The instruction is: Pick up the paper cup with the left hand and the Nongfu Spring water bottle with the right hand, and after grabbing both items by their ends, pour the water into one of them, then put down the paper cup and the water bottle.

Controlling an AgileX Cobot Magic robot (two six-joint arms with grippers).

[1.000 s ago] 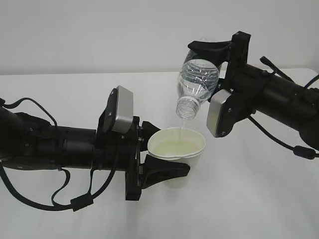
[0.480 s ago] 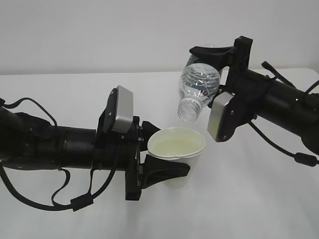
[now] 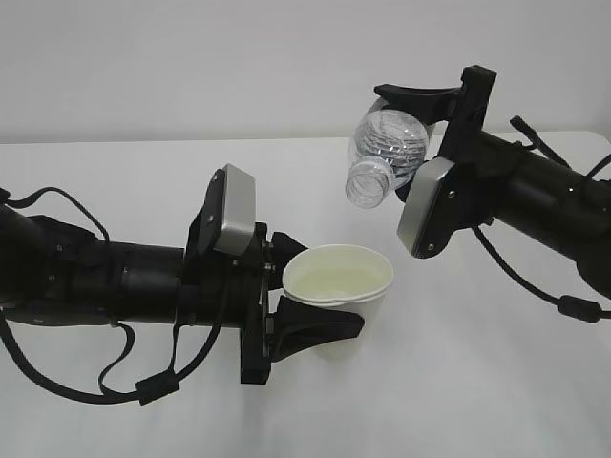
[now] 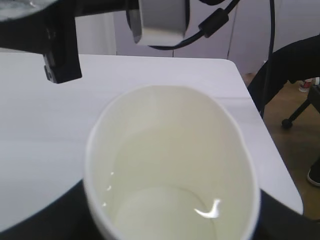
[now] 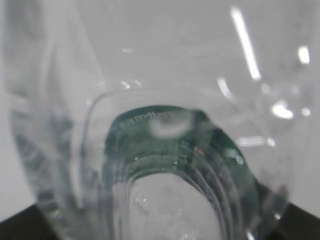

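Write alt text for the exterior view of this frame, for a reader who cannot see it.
Two black robot arms meet over a white table: the left gripper holds a white paper cup upright, with pale liquid inside. The right gripper holds a clear water bottle tilted mouth-down above and to the right of the cup, with no stream visible.

The white paper cup point(image 3: 339, 291) stands upright, its rolled rim squeezed slightly oval, its cream inside holding clear water point(image 4: 165, 210) at the bottom. The clear ribbed water bottle point(image 3: 382, 153) hangs in the air above and to the right of the cup, tilted, its capless mouth pointing down-left, apart from the cup.
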